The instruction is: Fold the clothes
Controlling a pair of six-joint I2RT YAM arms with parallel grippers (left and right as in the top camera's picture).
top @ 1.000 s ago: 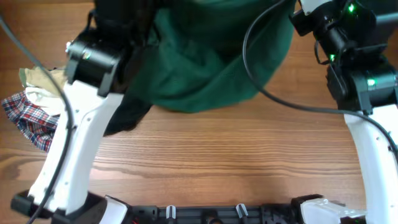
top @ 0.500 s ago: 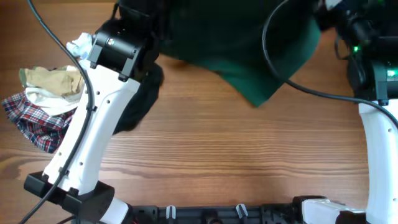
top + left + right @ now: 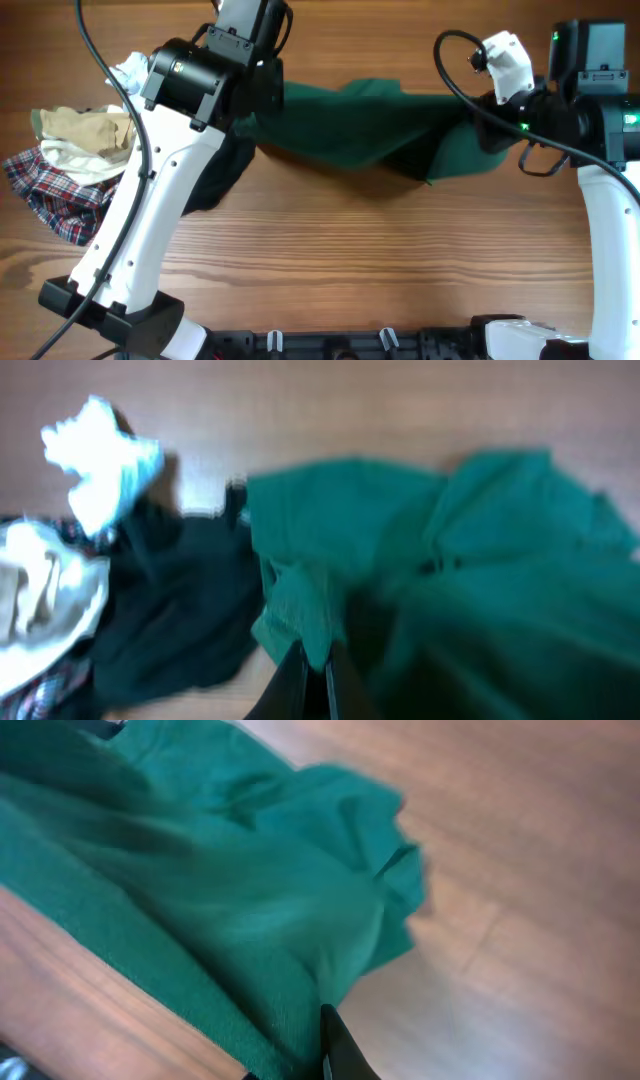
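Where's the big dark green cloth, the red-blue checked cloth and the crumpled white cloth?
Big dark green cloth [image 3: 370, 125]: overhead view, its stretched middle.
Red-blue checked cloth [image 3: 40, 190]: overhead view, its middle.
Crumpled white cloth [image 3: 100, 455]: left wrist view, its bunched centre.

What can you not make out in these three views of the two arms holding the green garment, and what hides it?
- Overhead: where each arm grips the green garment, hidden by the arms themselves.
- Overhead: much of the black garment, under the left arm.
- Left wrist: everything blurred; left gripper cut off by the bottom edge.
- Right wrist: the green garment's full shape, cut off at top and left; right gripper barely shows.
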